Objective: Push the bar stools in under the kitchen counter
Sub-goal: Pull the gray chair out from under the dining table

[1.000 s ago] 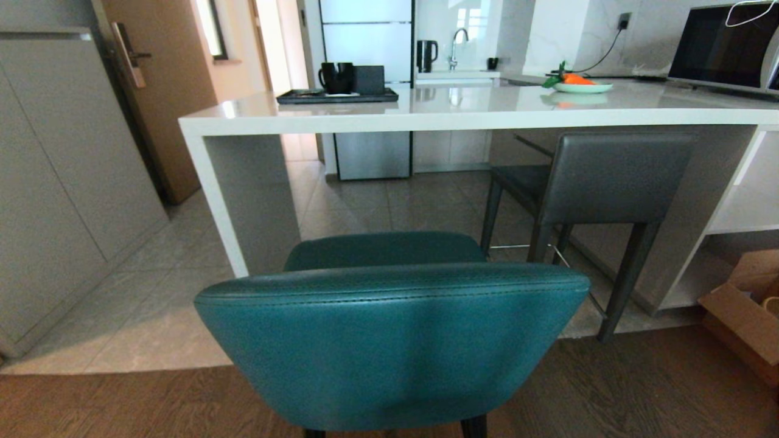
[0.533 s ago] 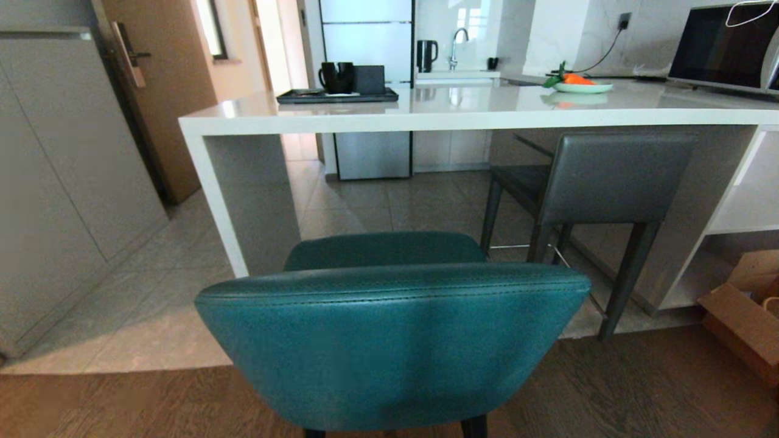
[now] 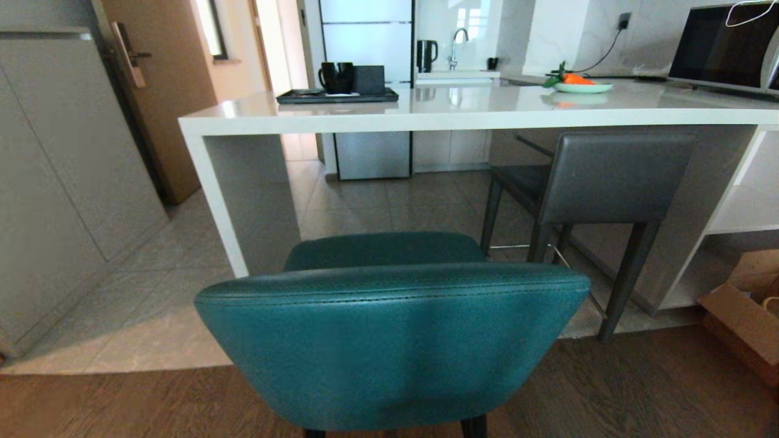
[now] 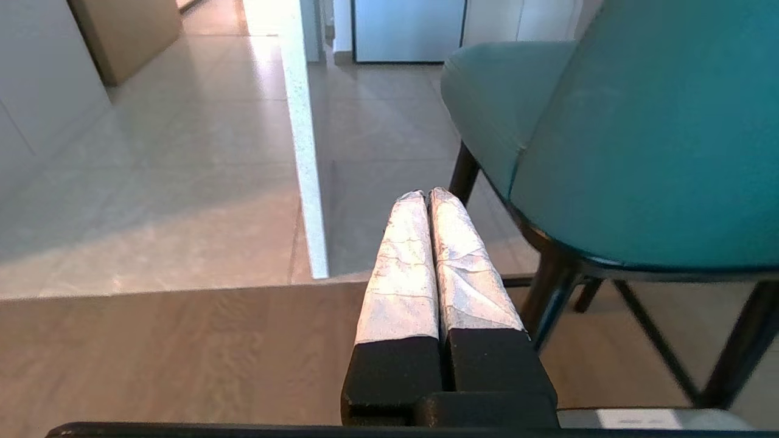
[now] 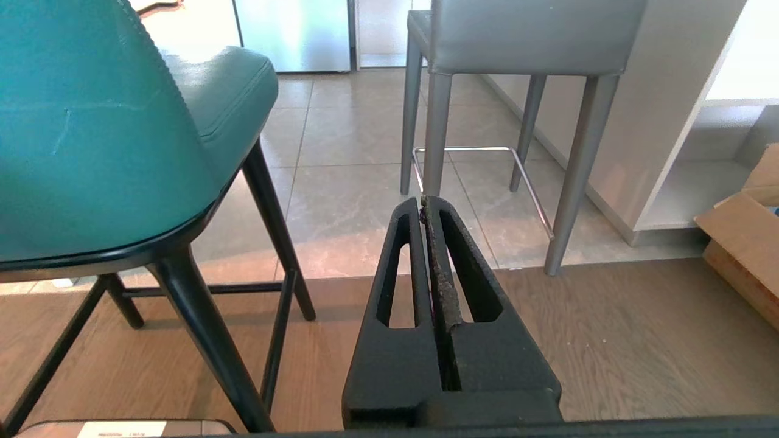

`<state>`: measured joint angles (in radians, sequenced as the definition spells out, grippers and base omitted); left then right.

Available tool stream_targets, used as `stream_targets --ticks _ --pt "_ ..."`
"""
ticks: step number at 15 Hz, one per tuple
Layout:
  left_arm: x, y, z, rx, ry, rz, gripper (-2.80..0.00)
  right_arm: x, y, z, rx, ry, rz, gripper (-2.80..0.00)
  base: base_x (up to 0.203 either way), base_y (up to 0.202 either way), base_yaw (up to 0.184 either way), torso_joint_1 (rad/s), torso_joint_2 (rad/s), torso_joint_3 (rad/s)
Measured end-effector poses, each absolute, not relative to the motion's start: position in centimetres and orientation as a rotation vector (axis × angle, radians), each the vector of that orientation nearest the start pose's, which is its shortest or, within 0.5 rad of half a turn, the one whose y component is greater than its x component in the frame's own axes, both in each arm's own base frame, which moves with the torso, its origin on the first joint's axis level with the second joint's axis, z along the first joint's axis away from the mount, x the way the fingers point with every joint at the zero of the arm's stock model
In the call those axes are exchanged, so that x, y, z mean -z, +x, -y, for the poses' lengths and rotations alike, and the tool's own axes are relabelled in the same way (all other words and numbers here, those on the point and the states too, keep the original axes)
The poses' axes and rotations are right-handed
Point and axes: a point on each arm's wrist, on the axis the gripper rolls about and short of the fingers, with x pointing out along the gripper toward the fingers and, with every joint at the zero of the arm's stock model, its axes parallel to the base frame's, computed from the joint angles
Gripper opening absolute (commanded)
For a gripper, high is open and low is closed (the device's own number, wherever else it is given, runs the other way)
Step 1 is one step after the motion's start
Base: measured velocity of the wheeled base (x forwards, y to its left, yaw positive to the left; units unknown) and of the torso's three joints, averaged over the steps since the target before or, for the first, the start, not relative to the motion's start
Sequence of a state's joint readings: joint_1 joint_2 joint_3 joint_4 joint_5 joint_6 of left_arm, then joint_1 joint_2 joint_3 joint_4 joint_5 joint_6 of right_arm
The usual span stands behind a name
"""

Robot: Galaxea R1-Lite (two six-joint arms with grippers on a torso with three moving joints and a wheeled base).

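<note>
**Operator:** Report the scene, largest item first.

**Technician:** You face the kitchen counter, a glossy white slab with a thick front edge. Its white slab leg stands at the left end; open white shelving closes the right end.

**Operator:** Locate the stools.

**Technician:** You have the teal stool nearest the camera, its curved back toward you. It stands clear of the counter's front edge, its legs on the wood floor short of the tiled area. The dark grey stool stands at the counter's right portion, beside the shelving. Its square back sits just below the front edge, its seat under the slab, and its chrome footrest shows between the legs.

**Operator:** State both end effectors.

**Technician:** Neither arm appears in the head view. In the left wrist view, you see the left gripper with its wrapped fingers pressed together, holding nothing, low beside the teal stool's left side. In the right wrist view, the right gripper also has its black fingers together and empty, low on the teal stool's right side, apart from its legs.

**Operator:** Smaller items?

**Technician:** A black tray with dark mugs sits near the counter's left end. A plate of orange items sits toward the right end. A cardboard box lies on the floor below the shelving.
</note>
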<state>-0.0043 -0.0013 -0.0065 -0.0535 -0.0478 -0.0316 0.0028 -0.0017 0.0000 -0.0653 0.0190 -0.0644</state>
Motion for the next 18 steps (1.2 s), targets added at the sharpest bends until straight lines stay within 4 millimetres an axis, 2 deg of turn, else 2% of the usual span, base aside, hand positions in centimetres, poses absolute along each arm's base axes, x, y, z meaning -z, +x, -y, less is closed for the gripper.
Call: stream_targets --ticks 4,13,18 --pt "-8.18 -2.33 0.10 0.056 -0.035 0.059 -2.80 -8.22 -2.32 -0.04 -0.021 -0.070 0.069 -2.80 -0.134 0.000 -0.001 0.002 0.00 0.002" --pt "-8.18 -2.33 0.16 0.081 -0.042 0.058 -2.80 -8.21 -2.32 -0.05 -0.023 -0.071 0.067 -2.80 0.000 0.000 0.000 0.000 0.00 0.000" --pt "-8.18 -2.33 0.15 0.077 -0.051 0.059 -2.80 -8.21 -2.32 -0.05 -0.024 -0.075 0.068 -2.80 0.002 -0.135 0.004 0.002 0.00 0.003"
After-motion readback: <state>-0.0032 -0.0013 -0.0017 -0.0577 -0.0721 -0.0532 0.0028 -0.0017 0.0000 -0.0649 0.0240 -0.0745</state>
